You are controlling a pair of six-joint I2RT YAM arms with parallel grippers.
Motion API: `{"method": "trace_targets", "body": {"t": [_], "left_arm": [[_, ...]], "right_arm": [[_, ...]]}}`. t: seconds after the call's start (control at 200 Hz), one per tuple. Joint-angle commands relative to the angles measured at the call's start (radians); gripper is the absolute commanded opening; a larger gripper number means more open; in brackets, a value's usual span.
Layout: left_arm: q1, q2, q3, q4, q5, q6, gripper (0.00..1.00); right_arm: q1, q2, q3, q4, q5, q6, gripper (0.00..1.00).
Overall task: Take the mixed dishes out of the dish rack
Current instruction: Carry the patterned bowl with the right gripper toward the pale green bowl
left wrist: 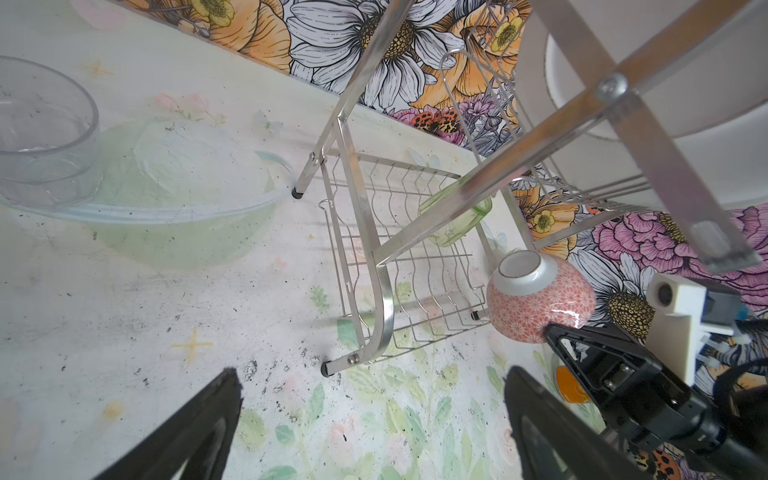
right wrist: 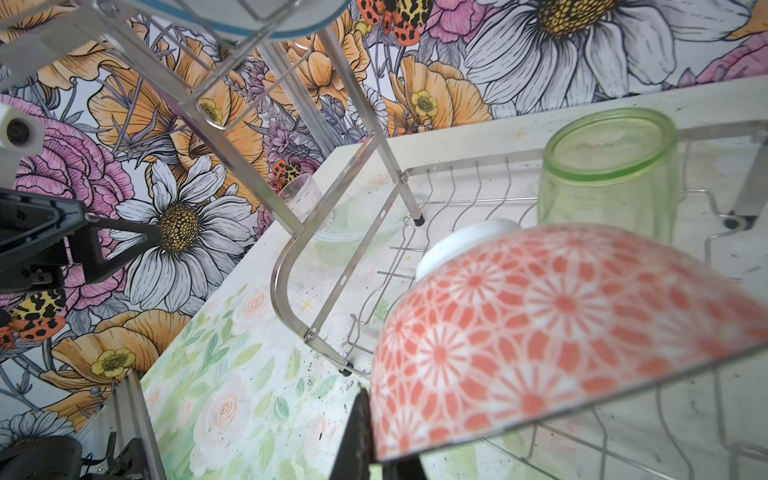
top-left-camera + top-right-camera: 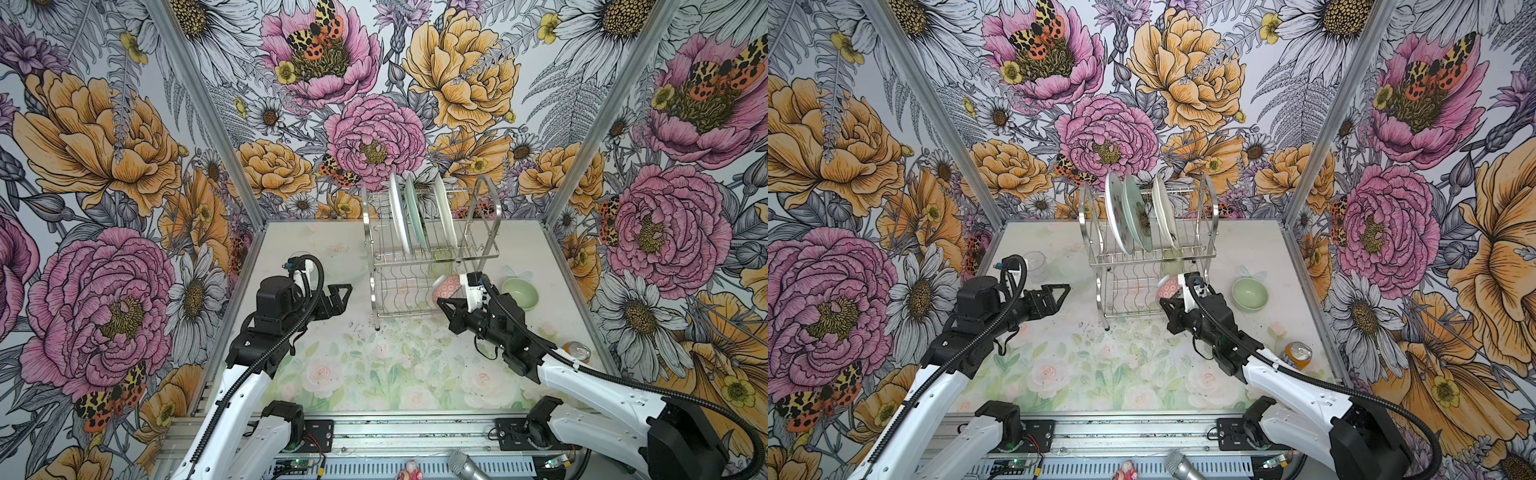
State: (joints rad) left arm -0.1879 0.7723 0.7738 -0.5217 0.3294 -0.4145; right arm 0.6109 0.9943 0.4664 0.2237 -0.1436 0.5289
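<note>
The chrome dish rack (image 3: 368, 232) (image 3: 1088, 232) stands at the back of the table. Three plates stand upright in its upper shelf: a white one (image 3: 399, 216), an aqua one (image 3: 415, 216) and a cream one (image 3: 445, 212). A green tumbler (image 2: 606, 174) (image 1: 455, 216) lies on the lower tier. My right gripper (image 3: 442, 301) (image 2: 374, 424) is shut on the rim of a pink patterned bowl (image 3: 446, 286) (image 2: 561, 332), tilted at the rack's front right corner. My left gripper (image 3: 340, 297) (image 1: 370, 374) hangs open and empty left of the rack.
A pale green bowl (image 3: 519, 293) sits on the table right of the rack. A clear tumbler (image 1: 41, 137) and a clear glass bowl (image 1: 187, 183) stand at the back left. An orange drink can (image 3: 577, 352) stands near the right wall.
</note>
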Motion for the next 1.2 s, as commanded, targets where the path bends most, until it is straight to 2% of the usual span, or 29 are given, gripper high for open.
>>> {"method": "trace_targets", "body": {"t": [0.0, 0.26, 0.49, 1.196], "left_arm": [[-0.008, 0.002, 0.018, 0.029, -0.004, 0.032, 0.99], [-0.007, -0.002, 0.004, 0.033, -0.005, 0.032, 0.99], [-0.007, 0.025, 0.009, 0.045, 0.002, 0.040, 0.99], [-0.007, 0.050, 0.023, 0.047, 0.001, 0.034, 0.99]], "right_arm": [[-0.021, -0.082, -0.015, -0.008, 0.072, -0.017, 0.00], [-0.082, -0.174, -0.013, -0.123, 0.093, -0.015, 0.00], [-0.128, -0.177, 0.003, -0.184, 0.107, -0.008, 0.00], [-0.149, -0.182, 0.014, -0.188, -0.046, -0.040, 0.00]]}}
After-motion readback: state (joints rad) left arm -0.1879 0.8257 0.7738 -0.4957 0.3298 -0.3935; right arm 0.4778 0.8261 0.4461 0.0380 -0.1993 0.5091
